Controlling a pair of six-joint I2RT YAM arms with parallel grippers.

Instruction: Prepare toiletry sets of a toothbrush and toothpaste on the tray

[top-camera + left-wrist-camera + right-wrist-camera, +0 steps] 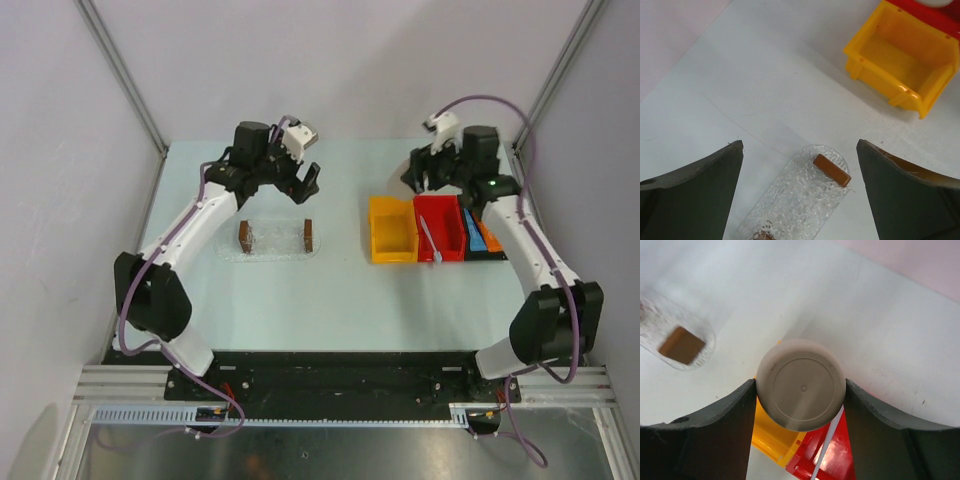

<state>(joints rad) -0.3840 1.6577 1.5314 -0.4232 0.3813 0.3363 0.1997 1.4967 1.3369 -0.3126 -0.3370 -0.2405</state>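
Note:
The clear tray (275, 240) with a brown block at each short end lies left of centre; it shows in the left wrist view (800, 200) and the right wrist view (680, 342). My left gripper (300, 180) (799, 146) is open and empty, above the tray's far side. The whitish toothbrush (430, 240) (824, 452) lies in the red bin (445, 215). The blue toothpaste tube (470, 236) and the orange one (488, 238) lie right of that bin. My right gripper (425, 175) (800, 383) is shut on a beige round cup (801, 385), held above the bins.
A yellow bin (392, 230) (905, 60) (771, 437) stands left of the red bin (837, 460); both sit right of the tray. The tubes rest in a dark holder (490, 252) by the right arm. The booth's walls and frame posts close the table's back and sides.

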